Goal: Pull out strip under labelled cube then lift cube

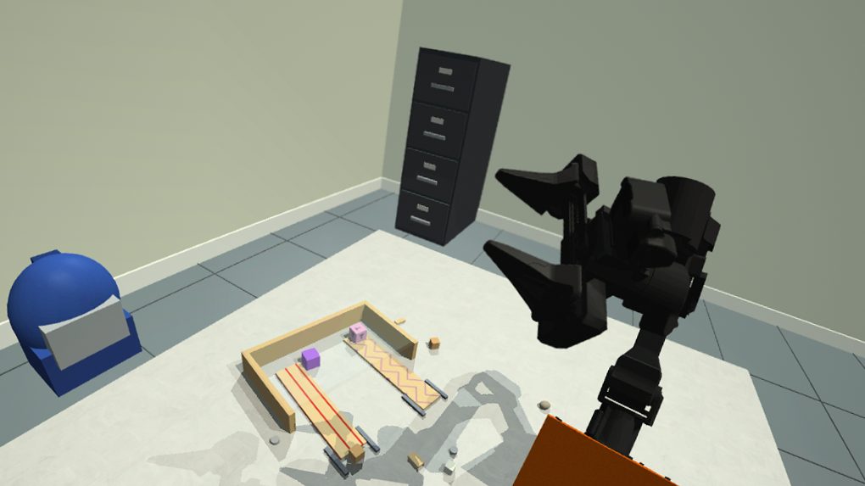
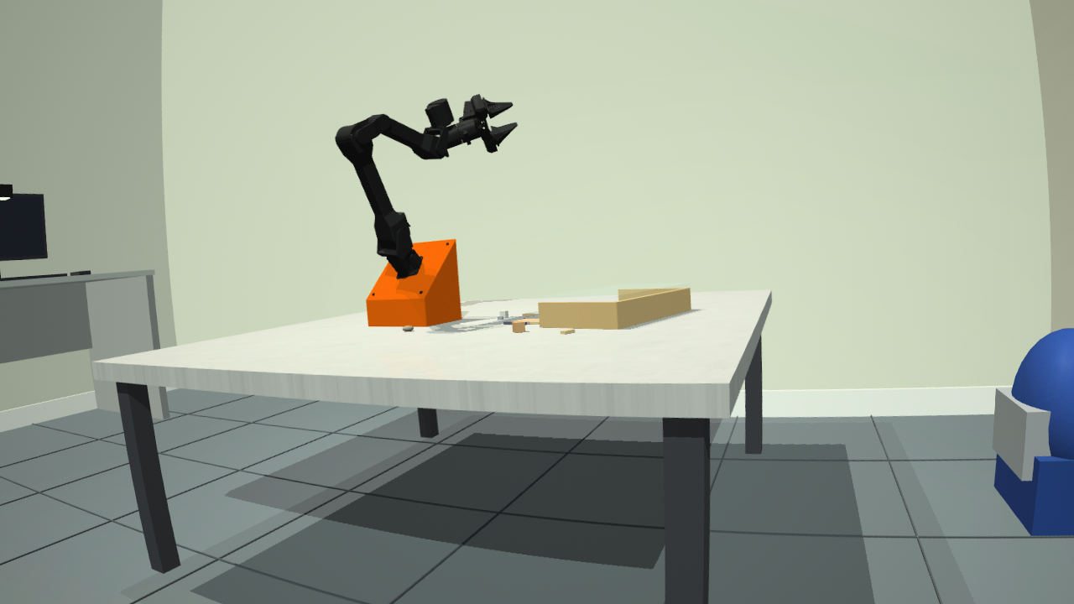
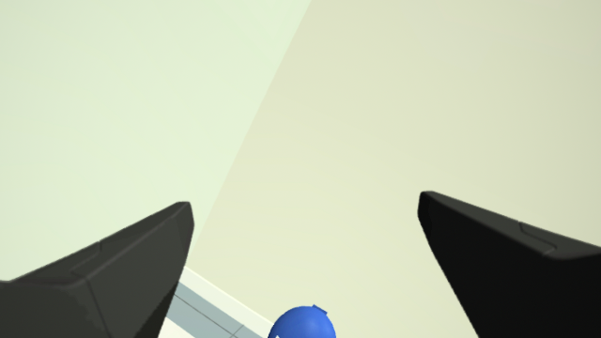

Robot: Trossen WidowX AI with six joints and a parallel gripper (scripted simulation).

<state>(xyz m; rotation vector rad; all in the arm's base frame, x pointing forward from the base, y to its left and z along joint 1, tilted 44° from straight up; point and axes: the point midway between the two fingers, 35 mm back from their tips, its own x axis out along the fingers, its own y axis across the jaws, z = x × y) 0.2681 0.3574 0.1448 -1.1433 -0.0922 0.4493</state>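
Top view: the gripper [image 1: 510, 214] hangs high above the desk [image 1: 699, 435], jaws wide apart with nothing between them. Below, a three-sided wooden frame [image 1: 270, 351] opens toward the near right. The pink cube [image 1: 356, 333], which seems to carry a mark, sits at the far end of the zigzag strip [image 1: 401, 375], close to the frame's far wall. The purple cube [image 1: 310, 357] sits at the far end of the red-lined strip [image 1: 320, 405]. So the zigzag strip looks like the one to pull. It appears thin and flat, probably light and prone to sliding; its near-right end, flanked by two dark bars [image 1: 424, 397], juts past the frame and is the likely place to grip. The cube looks small, stiff and light; a slow pull should keep it from tipping.

Exterior view: the arm [image 2: 375, 187] rises from the orange base [image 2: 420, 288], gripper well above the frame.

Wrist view: both fingers frame wall and a blue dome [image 3: 302, 324]; neither cube nor strip shows.
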